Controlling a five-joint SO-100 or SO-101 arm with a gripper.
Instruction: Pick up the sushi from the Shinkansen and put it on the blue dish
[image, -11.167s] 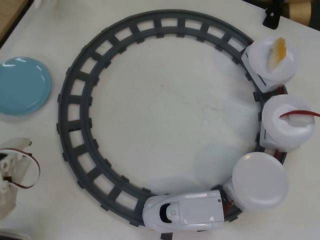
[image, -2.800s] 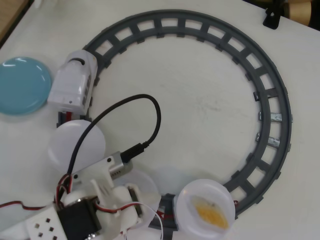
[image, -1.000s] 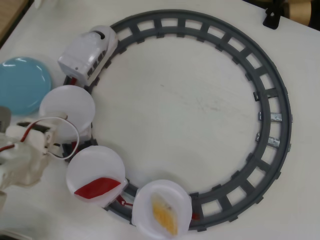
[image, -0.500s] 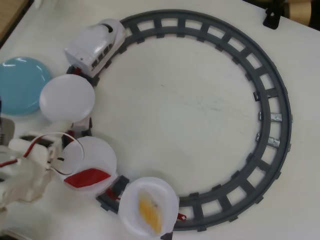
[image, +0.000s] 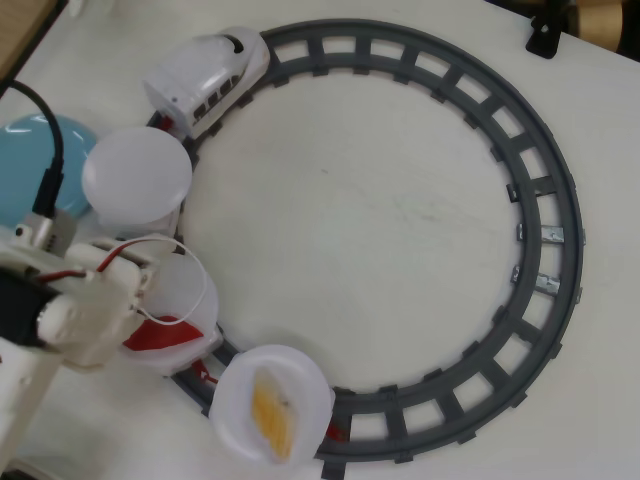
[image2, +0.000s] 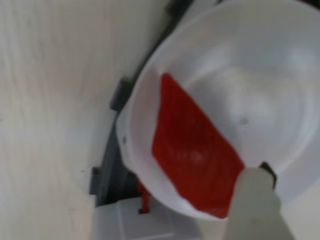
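Lower left, overhead view: white two-finger gripper (image: 150, 315) hovers over flat red sushi (image2: 192, 152) on the white toy Shinkansen's (image: 208, 78) plate; finger spread indiscernible.

Overhead view: white bullet train (image: 208, 78) with dark windscreen and small dark side windows, on a dark grey ring track (image: 560, 250); off-white bench (image: 380, 220). Light-blue dish (image: 72, 140), upper left. Red sushi (image2: 192, 150) on a white plate (image2: 270, 75); yellow-orange piece (image: 270, 410), bottom centre. White arm (image: 70, 315), red and black wires.
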